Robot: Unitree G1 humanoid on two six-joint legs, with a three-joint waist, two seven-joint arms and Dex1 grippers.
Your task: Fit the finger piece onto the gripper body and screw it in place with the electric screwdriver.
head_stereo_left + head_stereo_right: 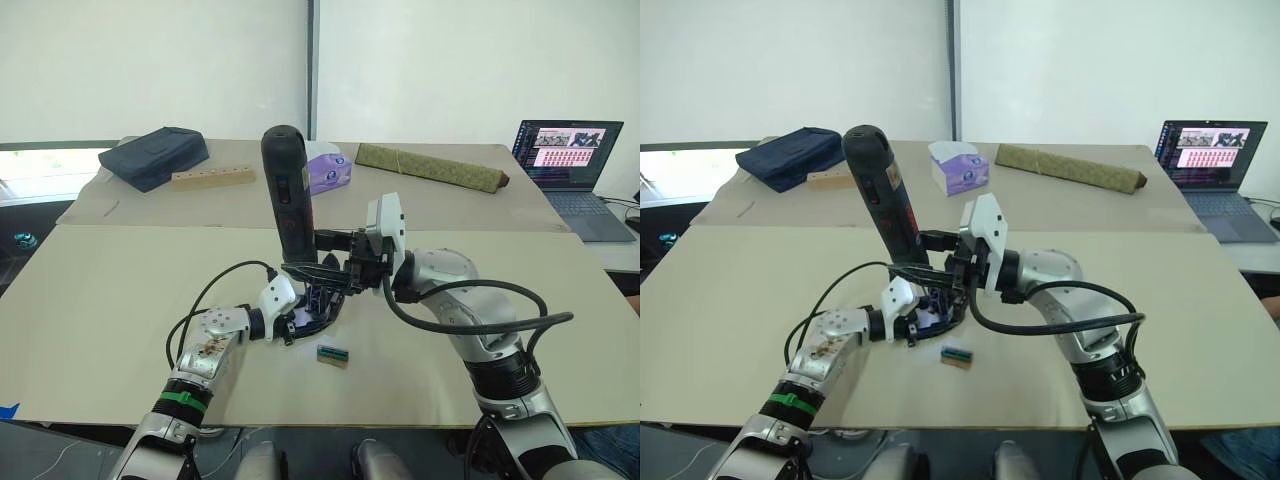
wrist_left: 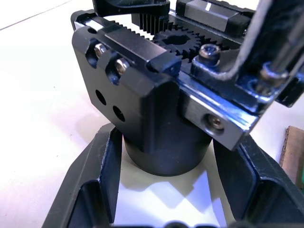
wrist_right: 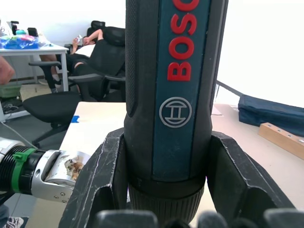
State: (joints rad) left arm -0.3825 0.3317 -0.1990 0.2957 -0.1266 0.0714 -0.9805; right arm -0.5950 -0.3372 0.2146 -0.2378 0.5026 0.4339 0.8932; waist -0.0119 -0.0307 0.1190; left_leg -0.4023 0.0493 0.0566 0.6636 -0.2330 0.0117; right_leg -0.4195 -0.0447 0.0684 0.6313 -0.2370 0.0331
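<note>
Gripper body (image 2: 161,123) sits on the beige tabletop (image 1: 120,330), its round base between the two black fingers of the left gripper (image 1: 305,315), which are clamped around it, and up top the gear teeth and screw heads are in plain sight from the left wrist. Right above it, the right gripper (image 1: 335,268) has its fingers closed on the electric screwdriver (image 1: 287,195), held nearly upright with the tip down at the body, leaning a touch away from the right arm; the right wrist view catches the red lettering on its blue panel and a finger pressed on either flank. Whether the finger piece is already seated I cannot tell, the screwdriver and claws cover that spot. Just on the near side of the left gripper lies a small green-and-brown block (image 1: 333,354), apart from everything. Beyond both grippers, a second table carries a navy bag (image 1: 155,156), a wooden bar with holes (image 1: 213,177), a purple tissue box (image 1: 959,166) and a long olive wedge (image 1: 430,167); an open laptop (image 1: 565,155) sits far off past the right arm. Bare tabletop stretches wide on both sides, its near edge close under the arms. Office chairs (image 3: 71,90) stand beyond the left arm.
</note>
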